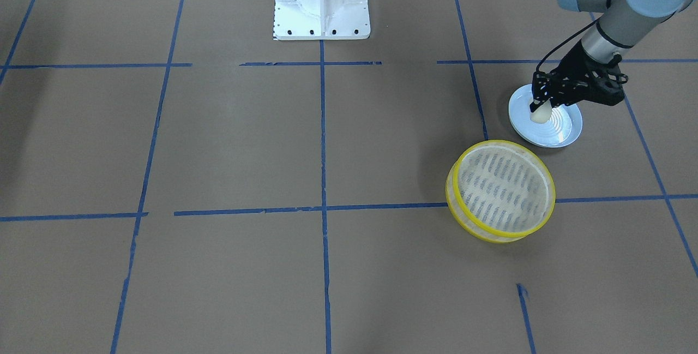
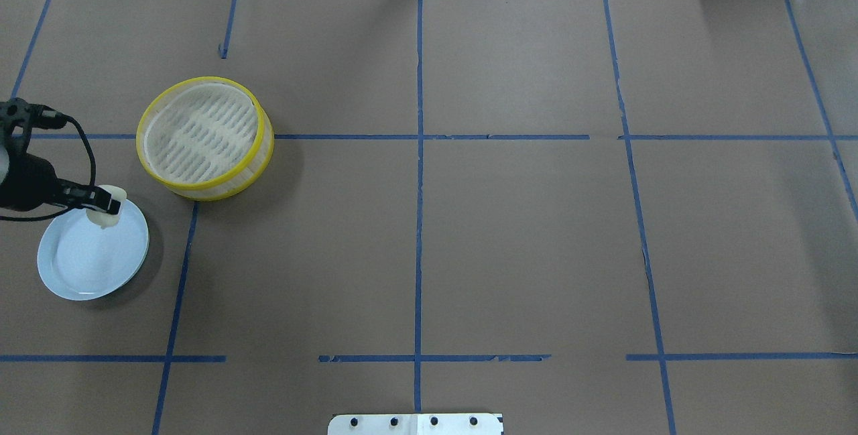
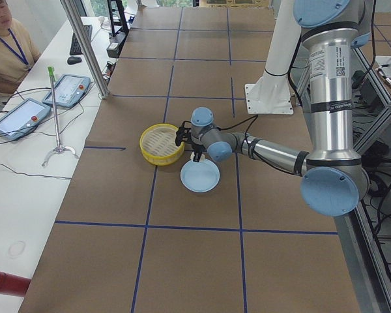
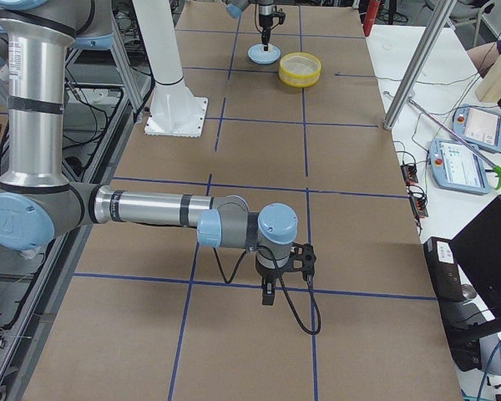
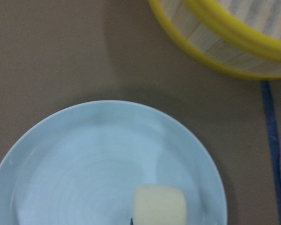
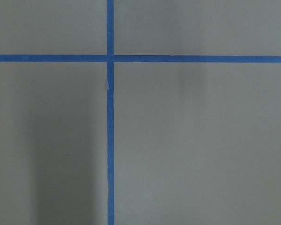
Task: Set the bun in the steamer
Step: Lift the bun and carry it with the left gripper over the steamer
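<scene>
The cream-white bun (image 1: 540,115) is held between the fingertips of my left gripper (image 1: 537,106), over the far rim of a pale blue ridged plate (image 1: 561,129). In the overhead view the gripper (image 2: 111,207) is shut on the bun (image 2: 106,216) at the plate's (image 2: 87,257) upper right rim. The left wrist view shows the bun (image 5: 159,206) low in the frame over the plate (image 5: 84,164). The empty yellow-rimmed steamer (image 1: 501,187) stands beside the plate, and also shows in the overhead view (image 2: 201,133). My right gripper (image 4: 267,296) hangs over bare table far from them; I cannot tell its state.
The robot's white base (image 1: 322,5) stands at the table's middle edge. Blue tape lines (image 6: 110,140) cross the brown table cover. An operator (image 3: 6,45) sits at a side desk with tablets (image 3: 68,90) beyond the table's far side.
</scene>
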### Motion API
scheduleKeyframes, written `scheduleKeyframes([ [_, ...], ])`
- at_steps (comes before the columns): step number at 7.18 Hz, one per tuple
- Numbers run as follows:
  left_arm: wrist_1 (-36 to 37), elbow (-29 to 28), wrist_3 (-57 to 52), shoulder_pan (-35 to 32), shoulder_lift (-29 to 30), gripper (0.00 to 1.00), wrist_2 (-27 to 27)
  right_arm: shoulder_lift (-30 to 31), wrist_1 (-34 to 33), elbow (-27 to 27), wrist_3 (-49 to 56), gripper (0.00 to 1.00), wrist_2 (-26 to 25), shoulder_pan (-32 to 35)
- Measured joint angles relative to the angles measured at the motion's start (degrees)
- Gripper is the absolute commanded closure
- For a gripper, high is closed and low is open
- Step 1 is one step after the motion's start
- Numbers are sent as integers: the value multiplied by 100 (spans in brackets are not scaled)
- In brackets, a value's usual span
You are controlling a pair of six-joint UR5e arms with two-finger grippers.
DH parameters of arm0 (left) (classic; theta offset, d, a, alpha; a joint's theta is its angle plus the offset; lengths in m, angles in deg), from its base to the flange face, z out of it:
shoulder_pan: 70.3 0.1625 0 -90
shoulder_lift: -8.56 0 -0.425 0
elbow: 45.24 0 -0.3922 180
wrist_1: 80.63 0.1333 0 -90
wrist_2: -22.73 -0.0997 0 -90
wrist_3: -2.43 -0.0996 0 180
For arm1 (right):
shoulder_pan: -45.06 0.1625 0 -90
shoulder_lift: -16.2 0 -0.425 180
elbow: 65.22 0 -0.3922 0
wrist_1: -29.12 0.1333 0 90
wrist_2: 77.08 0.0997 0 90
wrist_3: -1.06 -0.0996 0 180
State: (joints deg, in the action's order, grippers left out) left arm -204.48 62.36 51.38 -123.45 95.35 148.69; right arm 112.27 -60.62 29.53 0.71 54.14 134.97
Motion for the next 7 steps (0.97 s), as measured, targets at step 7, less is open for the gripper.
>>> scheduleKeyframes([
  [7,514,-1915,1063,-108,2137,65,-194,0,0,0,0,0,0,0],
])
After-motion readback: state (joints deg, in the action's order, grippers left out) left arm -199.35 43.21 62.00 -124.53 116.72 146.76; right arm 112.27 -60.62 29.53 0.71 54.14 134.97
